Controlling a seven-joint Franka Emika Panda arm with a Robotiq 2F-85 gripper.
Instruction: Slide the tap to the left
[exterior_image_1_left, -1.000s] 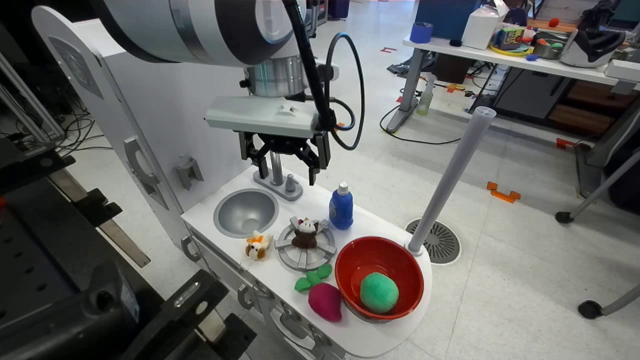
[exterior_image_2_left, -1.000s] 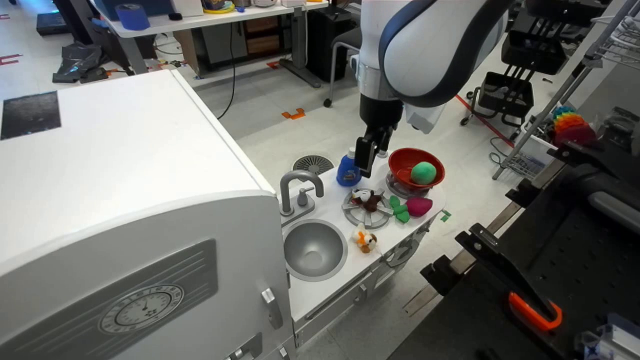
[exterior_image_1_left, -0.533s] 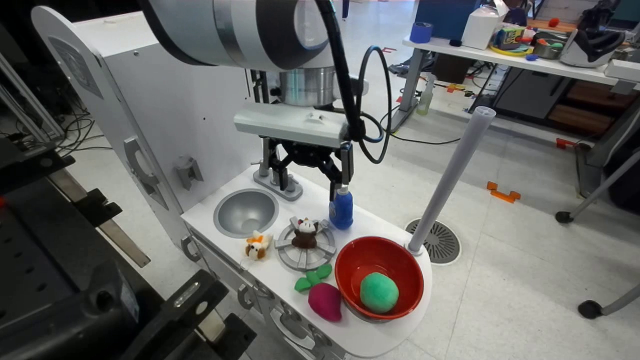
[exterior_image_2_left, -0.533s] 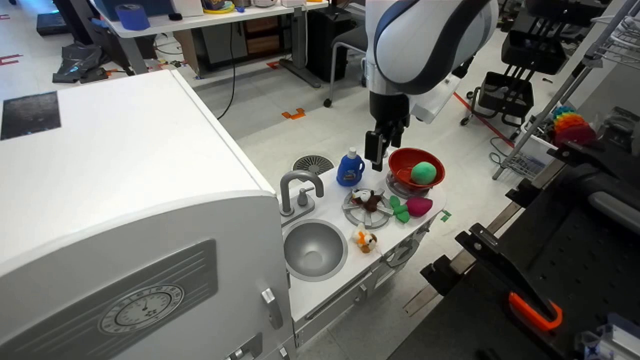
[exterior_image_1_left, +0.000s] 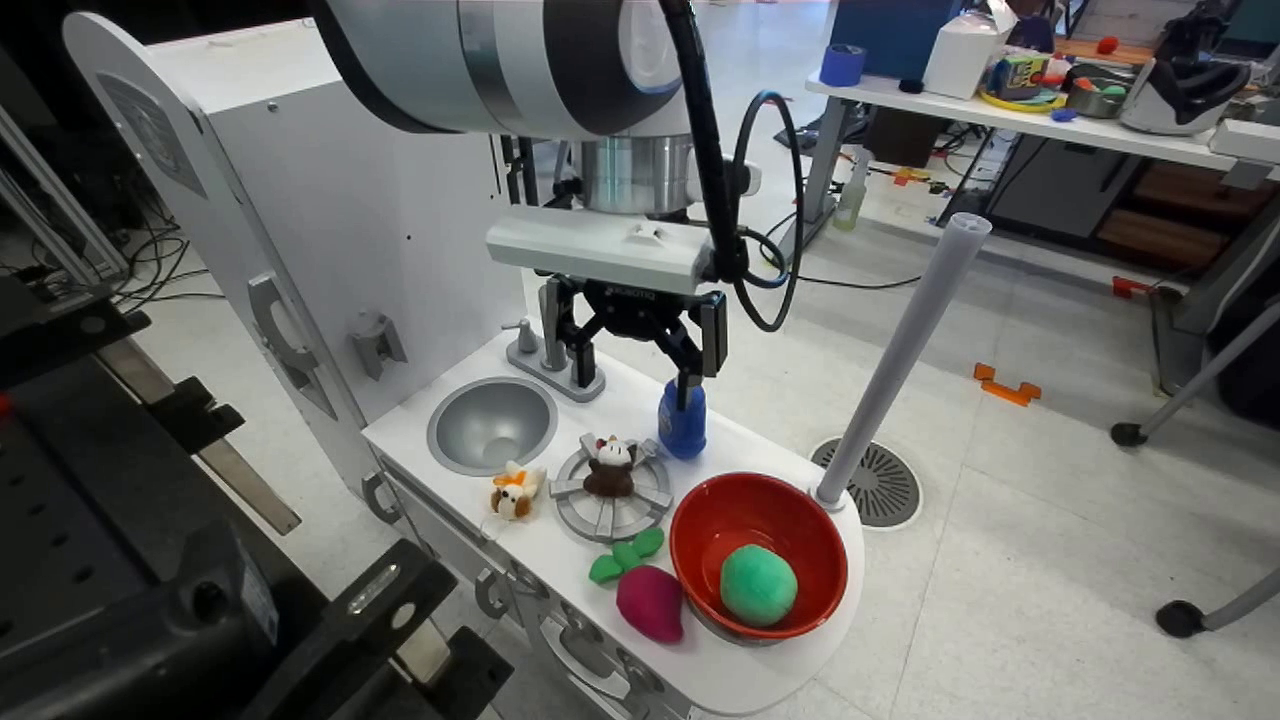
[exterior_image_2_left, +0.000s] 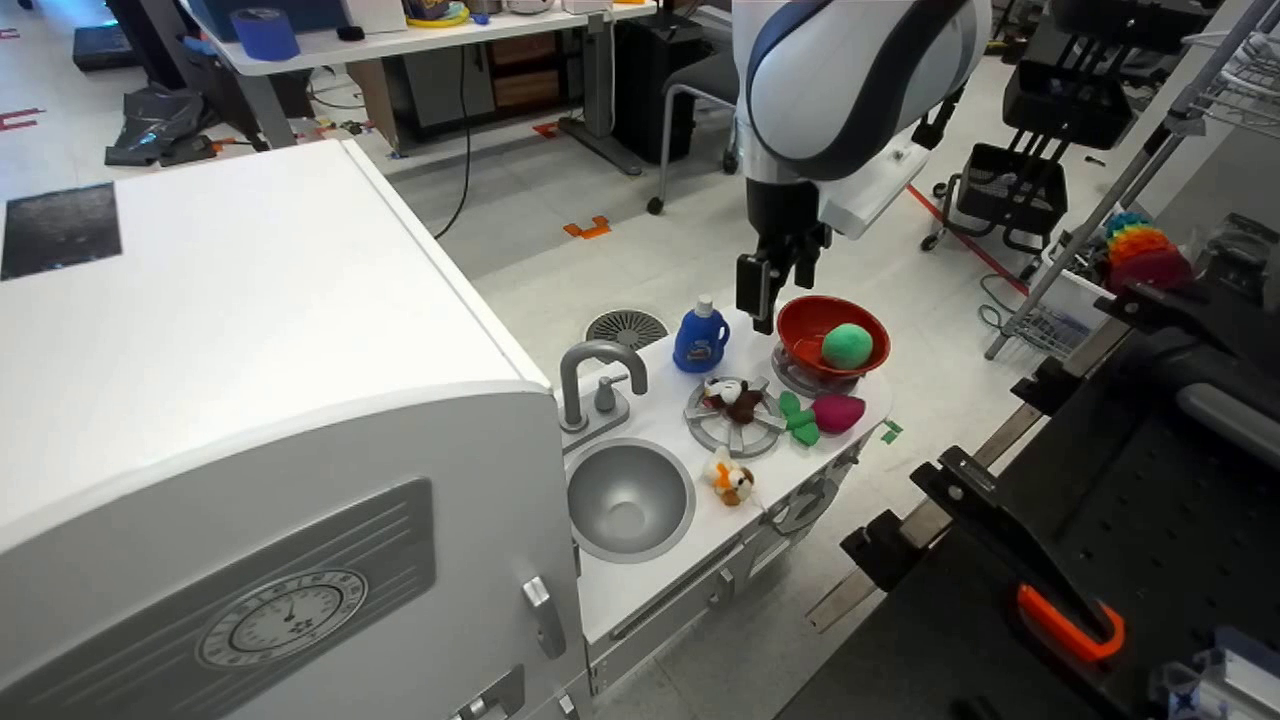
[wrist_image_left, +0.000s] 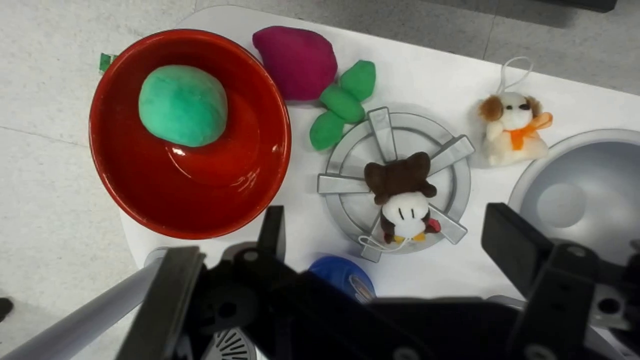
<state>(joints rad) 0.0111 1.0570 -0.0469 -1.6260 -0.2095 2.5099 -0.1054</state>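
The tap (exterior_image_2_left: 571, 388) is a silver-grey toy faucet with a curved spout and small knobs, upright behind the sink basin. In an exterior view the tap's base (exterior_image_1_left: 541, 372) shows, but my gripper hides part of the spout. My gripper (exterior_image_1_left: 636, 386) is open and empty, raised above the back of the counter between the tap and the blue bottle in that view. Its side shows in an exterior view (exterior_image_2_left: 780, 298), apart from the tap. In the wrist view my gripper (wrist_image_left: 386, 222) has its fingers wide apart with nothing between them; the tap's spout does not show there.
The blue bottle (exterior_image_2_left: 698, 345) stands close below my gripper. A burner with a plush toy (wrist_image_left: 404, 200), a dog plush (wrist_image_left: 515, 132), a red bowl (wrist_image_left: 240, 200) with a green ball and a beet plush (wrist_image_left: 300, 62) share the counter. A tall grey post (exterior_image_1_left: 905, 355) rises at its end.
My gripper has moved away from the tap, over the counter toward the bottle and bowl side. Its fingers stay open. The tap and the counter objects have not moved.
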